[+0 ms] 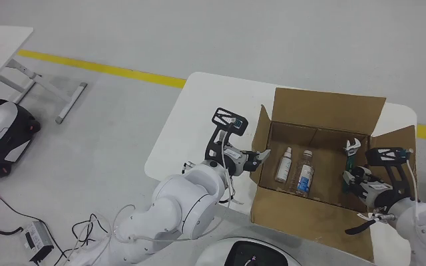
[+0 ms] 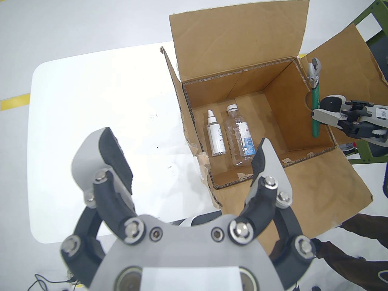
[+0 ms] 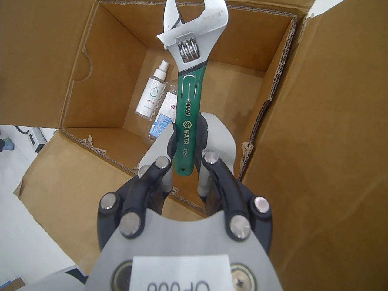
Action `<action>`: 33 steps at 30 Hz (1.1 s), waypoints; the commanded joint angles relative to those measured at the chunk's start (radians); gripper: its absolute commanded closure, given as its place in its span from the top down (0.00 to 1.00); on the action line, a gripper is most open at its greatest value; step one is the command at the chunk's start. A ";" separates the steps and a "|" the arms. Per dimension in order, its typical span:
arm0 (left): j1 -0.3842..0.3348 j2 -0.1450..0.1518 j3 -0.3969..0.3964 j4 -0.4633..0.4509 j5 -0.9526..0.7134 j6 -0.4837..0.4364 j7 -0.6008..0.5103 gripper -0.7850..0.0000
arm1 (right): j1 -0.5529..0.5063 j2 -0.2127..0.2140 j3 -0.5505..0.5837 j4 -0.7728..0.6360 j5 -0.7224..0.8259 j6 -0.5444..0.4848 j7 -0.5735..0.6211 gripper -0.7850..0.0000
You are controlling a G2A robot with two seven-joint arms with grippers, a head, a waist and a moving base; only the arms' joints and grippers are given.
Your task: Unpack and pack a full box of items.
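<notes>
An open cardboard box (image 1: 329,106) (image 2: 239,28) (image 3: 51,46) stands on the white table (image 1: 200,113). On its floor lie a white spray bottle (image 1: 284,165) (image 2: 215,137) (image 3: 151,92) and a clear plastic bottle (image 1: 305,173) (image 2: 240,137) (image 3: 162,116), side by side. My right gripper (image 1: 351,174) (image 2: 318,113) (image 3: 185,137) is shut on the green handle of an adjustable wrench (image 1: 350,156) (image 2: 314,92) (image 3: 189,71), held above the box's right wall with its steel head away from the wrist. My left gripper (image 1: 263,156) (image 2: 188,155) hangs open and holds nothing, just outside the box's left wall.
The box flaps (image 1: 389,143) (image 2: 339,61) stand spread outward on all sides. Bare table top (image 2: 91,92) lies left of the box. A yellow floor line (image 1: 100,66) runs behind the table, and another table's legs (image 1: 40,80) stand at the far left.
</notes>
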 commanded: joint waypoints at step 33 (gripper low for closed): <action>0.000 0.000 0.000 0.000 0.000 0.000 0.000 0.07 | 0.000 0.000 0.000 0.000 0.000 0.000 0.000 1.00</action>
